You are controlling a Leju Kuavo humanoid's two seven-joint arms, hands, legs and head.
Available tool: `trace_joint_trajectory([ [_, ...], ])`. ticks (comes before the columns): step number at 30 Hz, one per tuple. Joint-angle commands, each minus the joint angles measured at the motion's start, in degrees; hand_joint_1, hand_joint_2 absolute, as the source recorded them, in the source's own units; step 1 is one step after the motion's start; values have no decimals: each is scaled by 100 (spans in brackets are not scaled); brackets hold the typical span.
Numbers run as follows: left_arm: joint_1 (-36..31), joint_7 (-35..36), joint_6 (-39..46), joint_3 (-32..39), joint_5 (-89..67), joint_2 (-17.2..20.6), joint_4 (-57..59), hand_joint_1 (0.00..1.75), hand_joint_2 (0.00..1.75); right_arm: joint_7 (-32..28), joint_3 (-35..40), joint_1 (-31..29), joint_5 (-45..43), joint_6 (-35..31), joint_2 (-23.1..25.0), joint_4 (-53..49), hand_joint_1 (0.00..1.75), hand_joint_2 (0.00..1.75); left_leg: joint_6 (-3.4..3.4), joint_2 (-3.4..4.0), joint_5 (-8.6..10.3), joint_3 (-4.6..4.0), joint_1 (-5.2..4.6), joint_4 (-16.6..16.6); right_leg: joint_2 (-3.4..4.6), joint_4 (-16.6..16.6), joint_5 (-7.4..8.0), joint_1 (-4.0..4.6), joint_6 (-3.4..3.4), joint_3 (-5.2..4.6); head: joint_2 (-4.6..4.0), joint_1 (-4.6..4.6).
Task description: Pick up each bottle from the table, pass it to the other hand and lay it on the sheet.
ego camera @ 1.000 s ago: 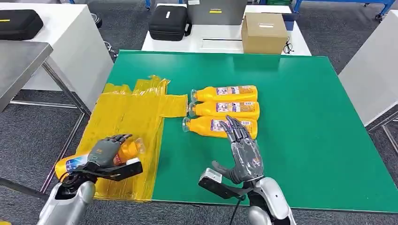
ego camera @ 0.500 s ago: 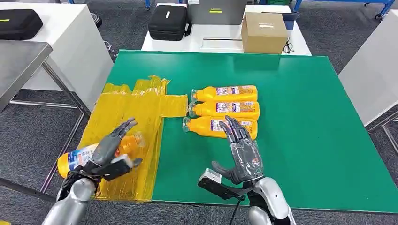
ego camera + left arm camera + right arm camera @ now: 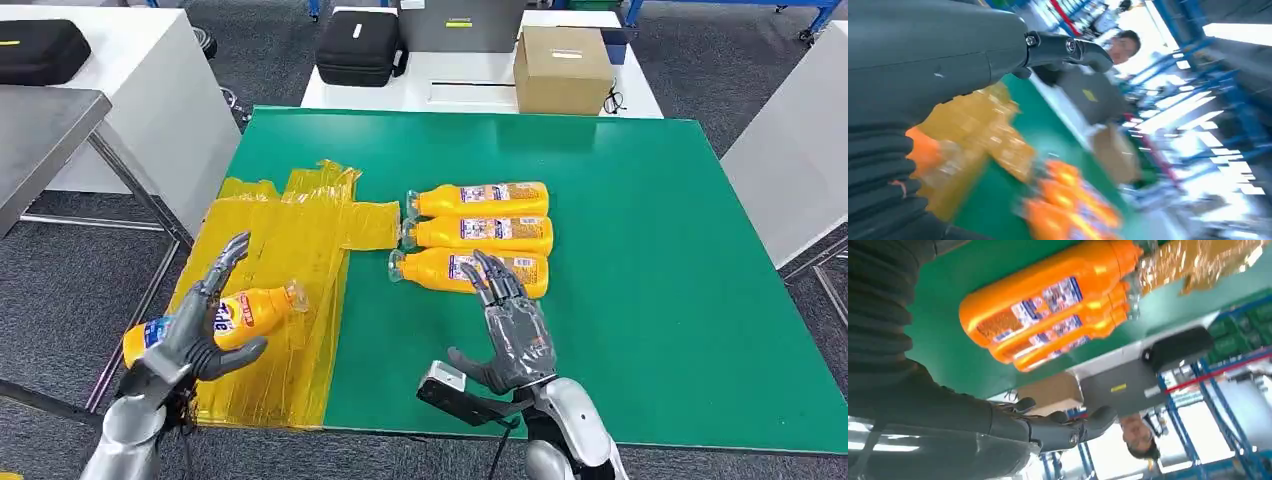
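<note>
Grey carpet floor (image 3: pixel 60 290), white benches (image 3: pixel 480 85), seemingly bright overhead lighting.

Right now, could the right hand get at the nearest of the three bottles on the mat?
Probably yes. The right hand is open, its fingertips already over the nearest bottle, and nothing lies between them. The other two bottles sit behind it, out of the way.

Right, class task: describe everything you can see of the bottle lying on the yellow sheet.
The bottle is orange plastic with a blue and white label and a clear cap end. It lies on its side on the crinkled yellow sheet, cap toward the green table, base near the sheet's outer edge. The left robot hand, fingers spread, is open over its base end; whether they touch is unclear.
</note>
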Motion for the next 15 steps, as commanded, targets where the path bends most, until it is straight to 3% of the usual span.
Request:
trace_joint_trajectory([
  [1, 893, -205, -192, -212, 144, -722, -1262, 0, 175, 7, 315, -1081, -144, 510, 21, 1851, 0, 175, -7, 24, -12, 22, 9, 0, 27, -12, 2, 8, -6, 19, 0, 0],
  [5, 968, -403, -419, -549, 376, -907, -1340, 0, 175, 45, 360, -2543, -464, 387, 225, 3912, 0, 175, -8, 32, -5, 17, 6, -3, 35, -12, 11, 6, -5, 11, 0, 0],
  [7, 1028, -474, -430, -674, 411, -951, -1353, 0, 175, -26, 355, -2997, -525, 307, 320, 4530, 0, 175, -10, 44, -5, 18, 9, 0, 47, -11, 16, 9, -8, 11, 0, 0],
  [10, 1127, -529, -382, -858, 392, -929, -1307, 0, 175, -53, 337, -3332, -528, 288, 414, 4974, 0, 175, -6, 19, 8, 10, 0, -2, 20, -5, 12, 0, -3, 7, 0, 2],
  [15, 1144, -529, -389, -920, 451, -901, -1274, 0, 175, -73, 343, -3354, -525, 259, 432, 5054, 0, 175, -10, 5, 14, 14, 5, 1, 6, -5, 9, 4, -2, 14, 0, 0],
])
